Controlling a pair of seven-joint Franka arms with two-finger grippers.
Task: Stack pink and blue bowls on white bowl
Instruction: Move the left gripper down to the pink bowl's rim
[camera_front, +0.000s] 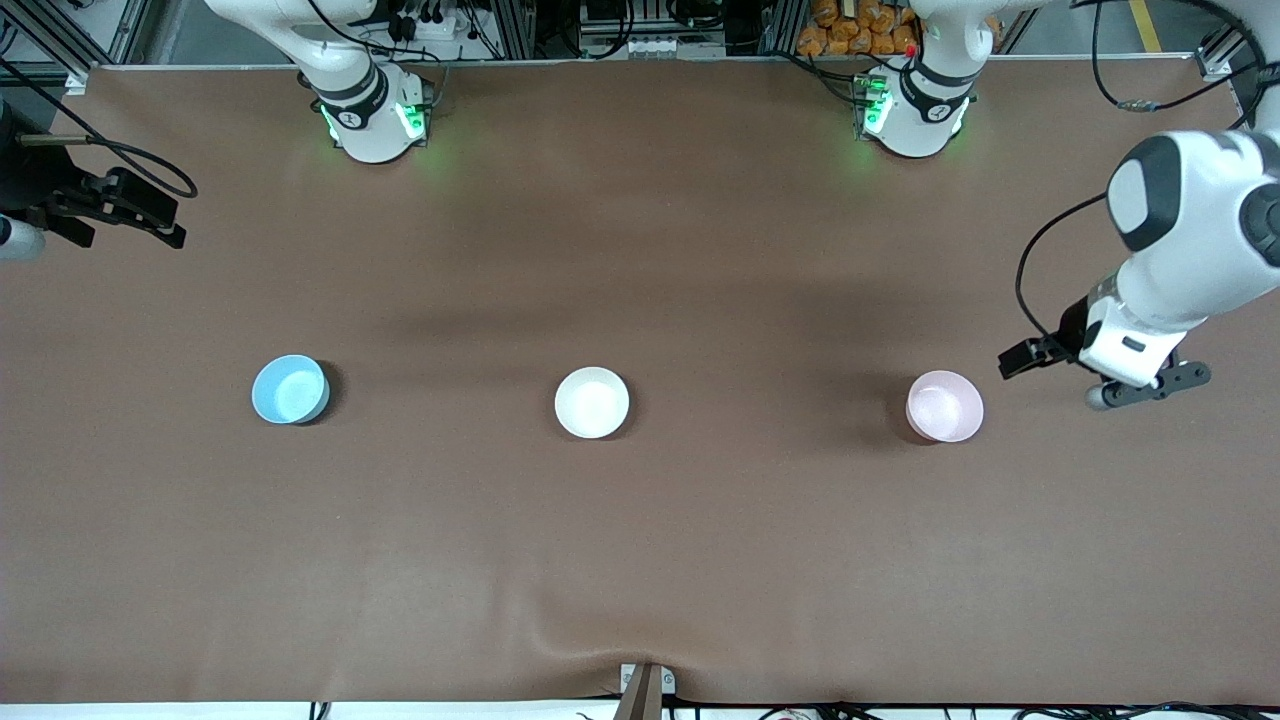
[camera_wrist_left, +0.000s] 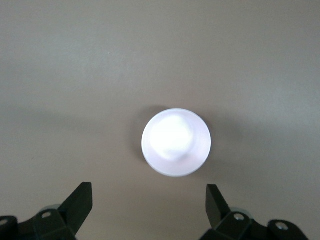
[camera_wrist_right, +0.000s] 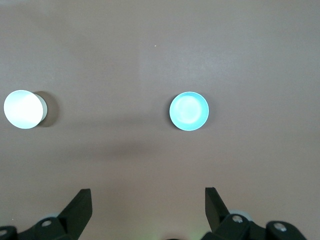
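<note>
Three small round plastic bowls sat in a row on the brown table. All three stood upright with their open mouths facing up. They were round, so none had a long side or pointed any way. The row ran from one arm's end of the table to the other.

The light blue round plastic bowl sat toward the right arm's end. The white round plastic bowl sat in the middle. The pale pink round plastic bowl sat toward the left arm's end. The bowls were well apart, and nothing was in them. None was stacked yet.

The left gripper hung in the air just beside the pink bowl, over bare table at the left arm's end. Its two black fingers were spread wide and held nothing. In the left wrist view the pink bowl looked very bright, almost white.

The right gripper was at the edge of the table at the right arm's end, well apart from the blue bowl. Its fingers were spread wide too, with nothing between them. The right wrist view showed the blue bowl and the white bowl below.
</note>
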